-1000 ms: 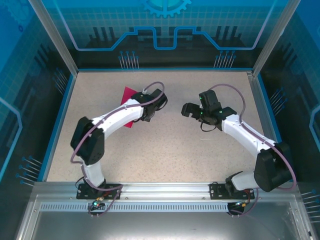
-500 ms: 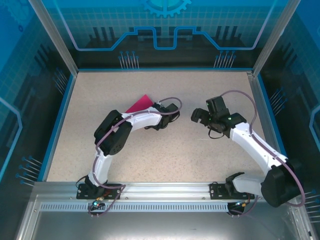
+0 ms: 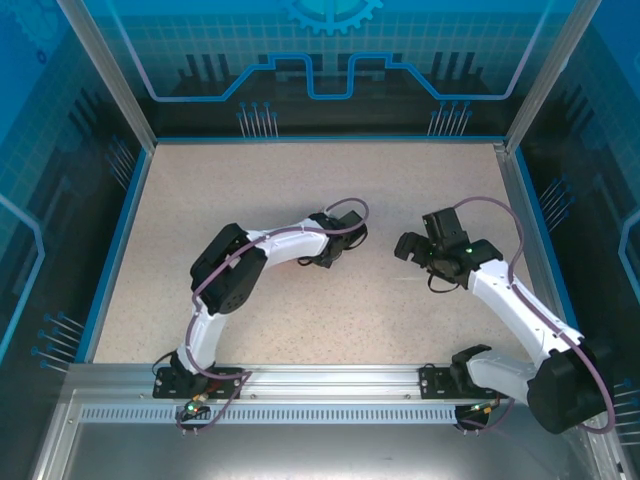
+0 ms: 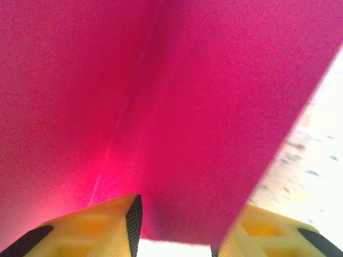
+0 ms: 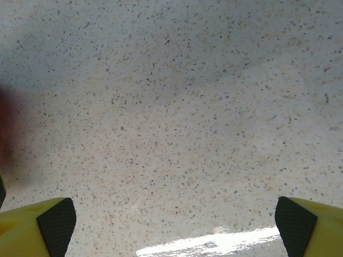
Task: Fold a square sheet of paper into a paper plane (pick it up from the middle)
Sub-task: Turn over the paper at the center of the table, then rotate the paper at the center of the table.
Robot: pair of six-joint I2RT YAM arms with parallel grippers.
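Looking down from above, we find the left arm folded sharply: from its base at the near rail it climbs to a dark elbow, then its white forearm runs right and slightly far, ending with the left gripper (image 3: 335,240) low over the middle of the speckled table (image 3: 250,180). The right arm swings out to the near right, then sends a long link far and left, so the right gripper (image 3: 410,248) faces the left one across a short bare strip of table, the two near but apart. From the left wrist, the square sheet of paper (image 4: 187,107) lies right in front of the left gripper (image 4: 185,219), magenta-pink, with a straight crease (image 4: 128,118) running away from the fingers (image 4: 115,219). These stand partly apart, and the sheet's near edge sits in the gap between them (we cannot tell whether either pad touches it). To the right of the sheet we see a strip of pale table. From the right wrist, the right gripper (image 5: 177,214) is spread wide over bare table, holding nothing.
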